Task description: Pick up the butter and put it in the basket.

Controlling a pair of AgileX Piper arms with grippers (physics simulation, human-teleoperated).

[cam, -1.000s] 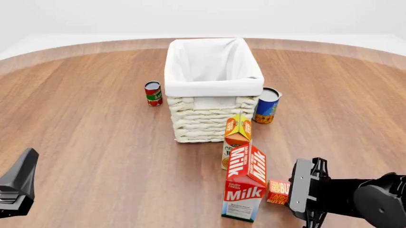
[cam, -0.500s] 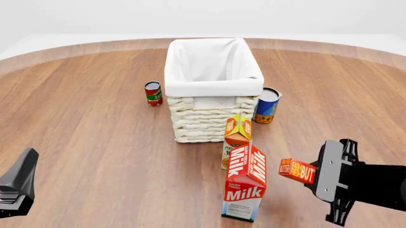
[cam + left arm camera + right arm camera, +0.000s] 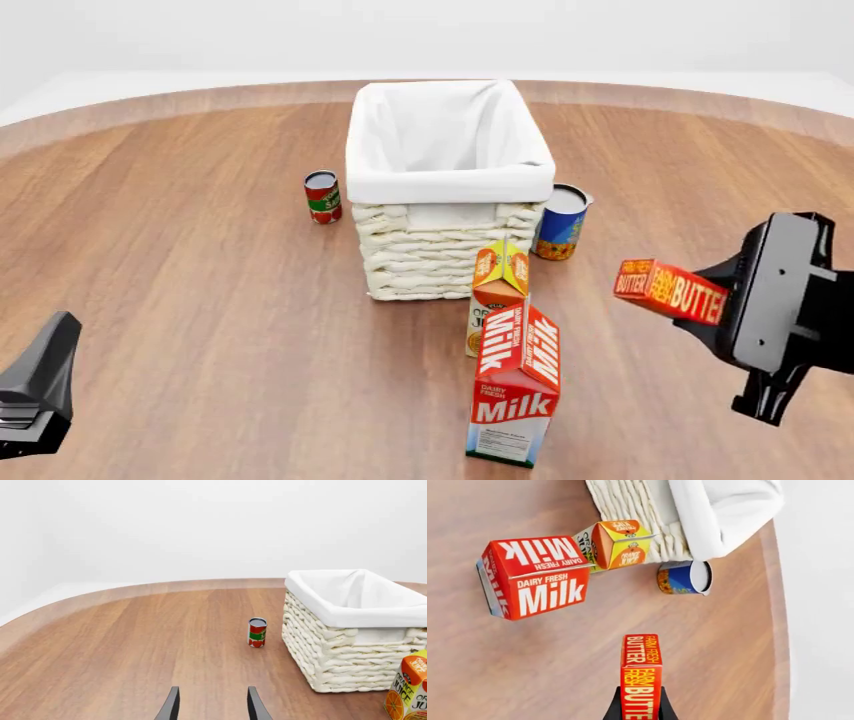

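- Above the surface [image 3: 200,300], right of the milk carton [image 3: 517,385]: right gripper [image 3: 721,305] fingers clamping the butter [image 3: 671,289], carrying it.
- Left gripper [image 3: 211,707]: fingers sitting apart, gripping nothing.
- Next: swinging forward-left over the basket [image 3: 450,175], releasing.

basket [image 3: 450,172] mouth open above, juice carton [image 3: 499,290], milk carton [image 3: 515,390] crowding its near wall

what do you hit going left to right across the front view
left gripper → red can → basket → milk carton → blue can → butter → right gripper, shut on the butter. The orange juice carton overlaps the basket and milk carton sideways, so it is left out.
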